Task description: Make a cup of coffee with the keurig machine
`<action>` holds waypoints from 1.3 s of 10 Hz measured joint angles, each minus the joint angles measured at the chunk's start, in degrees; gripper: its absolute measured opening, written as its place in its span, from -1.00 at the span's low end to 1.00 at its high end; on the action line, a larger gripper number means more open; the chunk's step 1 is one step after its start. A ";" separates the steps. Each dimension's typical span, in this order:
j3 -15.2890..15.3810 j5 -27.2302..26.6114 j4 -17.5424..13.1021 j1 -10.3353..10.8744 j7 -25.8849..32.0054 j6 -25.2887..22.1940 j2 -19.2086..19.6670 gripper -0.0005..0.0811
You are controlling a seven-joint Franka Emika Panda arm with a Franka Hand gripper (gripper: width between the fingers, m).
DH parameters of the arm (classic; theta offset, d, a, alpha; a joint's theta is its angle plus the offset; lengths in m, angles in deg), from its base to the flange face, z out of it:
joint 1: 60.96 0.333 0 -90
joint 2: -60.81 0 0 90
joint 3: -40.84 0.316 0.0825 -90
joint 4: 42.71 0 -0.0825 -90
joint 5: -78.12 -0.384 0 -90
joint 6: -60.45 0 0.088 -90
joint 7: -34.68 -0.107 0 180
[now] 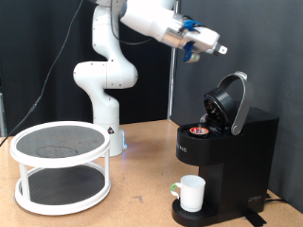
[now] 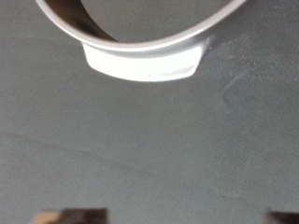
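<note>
The keurig machine (image 1: 227, 132) stands at the exterior view's right, black, with its rounded lid (image 1: 230, 97) hinged up and open. A small pod with a red top (image 1: 197, 130) sits in the open chamber. The cup (image 1: 192, 192), a white mug, stands on the round drip base under the spout. My gripper (image 1: 216, 47) hangs in the air above and to the left of the raised lid, touching nothing and holding nothing. The wrist view shows a curved silver rim with a pale tab (image 2: 140, 61) against a grey background; my finger tips show dark at its bottom corners.
A white two-tier round rack (image 1: 62, 165) with dark mesh shelves stands on the wooden table (image 1: 142, 203) at the exterior view's left. The robot's white base (image 1: 106, 85) is behind it. A silver-grey pole (image 1: 171, 90) rises behind the machine.
</note>
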 joint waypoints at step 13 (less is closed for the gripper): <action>9.90 8.49 -6.63 -0.36 -7.71 10.51 9.15 -0.99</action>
